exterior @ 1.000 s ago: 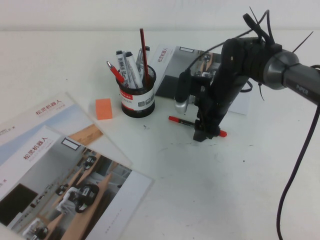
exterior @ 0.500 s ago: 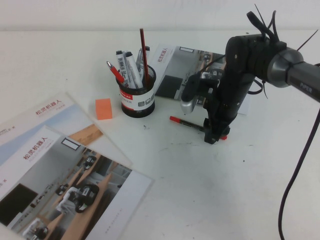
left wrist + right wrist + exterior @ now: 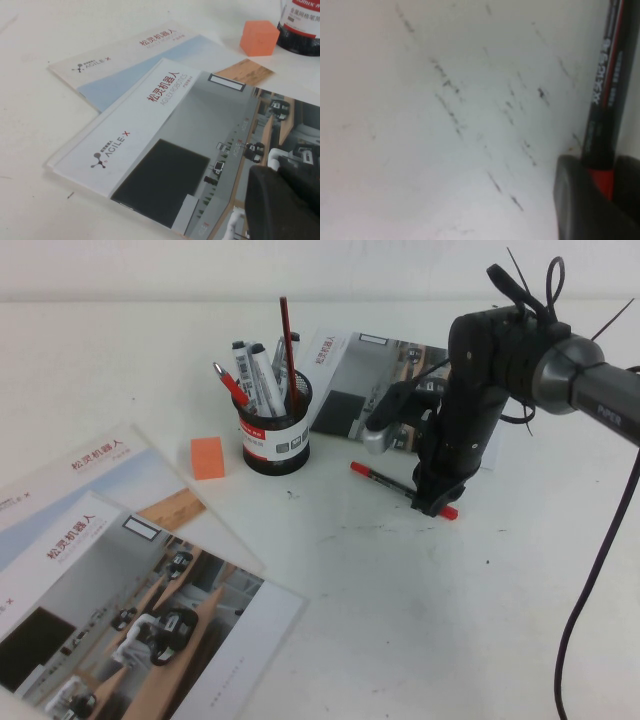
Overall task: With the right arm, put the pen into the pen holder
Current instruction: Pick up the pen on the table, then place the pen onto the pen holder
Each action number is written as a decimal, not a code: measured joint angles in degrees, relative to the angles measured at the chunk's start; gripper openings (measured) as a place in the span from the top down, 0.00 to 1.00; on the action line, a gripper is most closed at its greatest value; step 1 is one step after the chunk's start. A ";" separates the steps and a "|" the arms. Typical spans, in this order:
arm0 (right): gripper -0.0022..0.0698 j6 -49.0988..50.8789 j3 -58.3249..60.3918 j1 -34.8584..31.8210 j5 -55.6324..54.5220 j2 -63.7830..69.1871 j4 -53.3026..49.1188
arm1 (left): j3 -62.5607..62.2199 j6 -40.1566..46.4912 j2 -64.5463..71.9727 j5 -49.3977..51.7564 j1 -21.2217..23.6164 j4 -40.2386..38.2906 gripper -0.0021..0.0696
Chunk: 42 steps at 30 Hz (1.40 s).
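Nearest the camera, in the lower left of the high view, two glossy printed brochures (image 3: 140, 610) lie overlapping on the white table (image 3: 400, 620). The left wrist view looks down on them, with only a dark, blurred corner of the left gripper (image 3: 285, 205) at its lower right — whether its fingers are spread or together cannot be told.

Further in, a small orange block (image 3: 208, 457) sits left of centre, beside the pen holder (image 3: 275, 435), a black wire-mesh cup with a white and red label band, crowded with white markers with black caps (image 3: 255, 375) and a thin dark-red pencil (image 3: 287, 340).

Right of centre, the right arm (image 3: 500, 360) — black joints, grey tube — reaches down to the table. Its right gripper (image 3: 435, 502) stands over the pen (image 3: 385, 480), a slim marker with red ends and a dark printed middle, lying flat to the right of the holder. In the right wrist view the dark fingers (image 3: 577, 200) flank the pen's (image 3: 605, 100) red end, pressed in close on both sides.

Behind it, at upper centre, lies a third printed brochure (image 3: 350, 375).
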 joint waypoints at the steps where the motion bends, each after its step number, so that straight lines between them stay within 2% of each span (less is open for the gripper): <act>1: 0.82 0.58 -0.29 0.00 0.20 0.12 0.13 | 0.00 0.00 0.00 0.00 0.00 0.00 0.97; 6: 0.82 6.30 -2.25 -0.10 -0.05 -0.34 7.79 | 0.00 0.00 0.00 0.00 0.00 0.00 0.97; 11: 0.82 7.65 0.58 -0.10 -10.99 -6.36 19.72 | 0.00 0.00 0.00 0.00 0.00 0.00 0.97; 16: 0.82 5.82 15.98 0.00 -30.97 -15.51 30.21 | 0.00 0.00 0.00 0.00 0.00 0.00 0.97; 21: 0.82 4.22 37.07 2.00 -62.18 -24.65 37.32 | 0.00 0.00 0.00 0.00 0.00 0.00 0.97; 23: 0.82 4.38 42.13 3.15 -69.93 -27.09 37.16 | 0.00 0.00 0.00 0.00 0.00 0.00 0.97; 26: 0.82 9.70 45.04 4.16 -75.24 -28.09 28.17 | 0.00 0.00 0.00 0.00 0.00 0.00 0.97; 29: 0.82 20.34 45.26 5.11 -80.98 -27.89 16.46 | 0.00 0.00 0.00 0.00 0.00 0.00 0.97; 37: 0.82 58.87 45.26 5.40 -108.02 -22.54 -16.74 | 0.00 0.00 0.00 0.00 0.00 0.00 0.97; 42: 0.82 69.51 45.15 3.94 -119.17 -19.86 -35.45 | 0.00 0.00 0.00 0.00 0.00 0.00 0.97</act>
